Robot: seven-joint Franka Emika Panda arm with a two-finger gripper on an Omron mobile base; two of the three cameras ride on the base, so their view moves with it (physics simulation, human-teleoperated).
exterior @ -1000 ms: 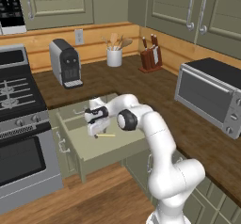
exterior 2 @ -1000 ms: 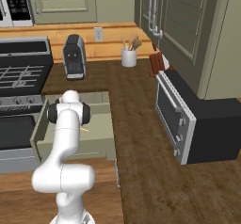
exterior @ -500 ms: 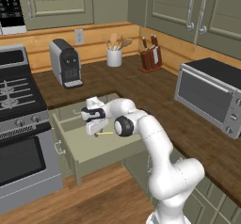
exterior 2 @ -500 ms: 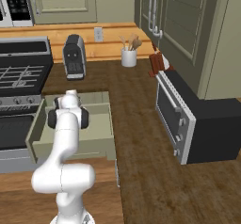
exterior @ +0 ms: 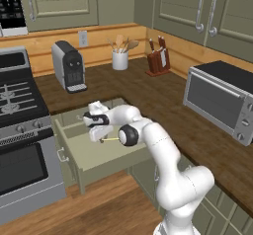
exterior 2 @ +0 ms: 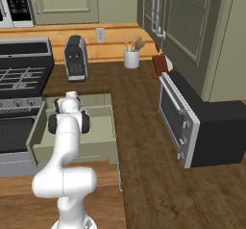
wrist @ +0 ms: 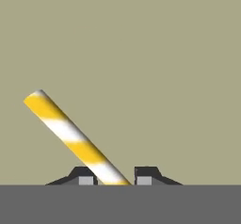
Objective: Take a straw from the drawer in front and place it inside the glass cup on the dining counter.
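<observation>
Two fingers (wrist: 115,177) flank straw (wrist: 70,133) end, over drawer (wrist: 141,53) floor.

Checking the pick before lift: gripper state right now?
Gripper: open around the straw, down inside the open drawer.

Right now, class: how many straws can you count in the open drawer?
1. The straw lies on the drawer floor, one end running between the fingertips of the gripper. The arm may hide others.
</observation>
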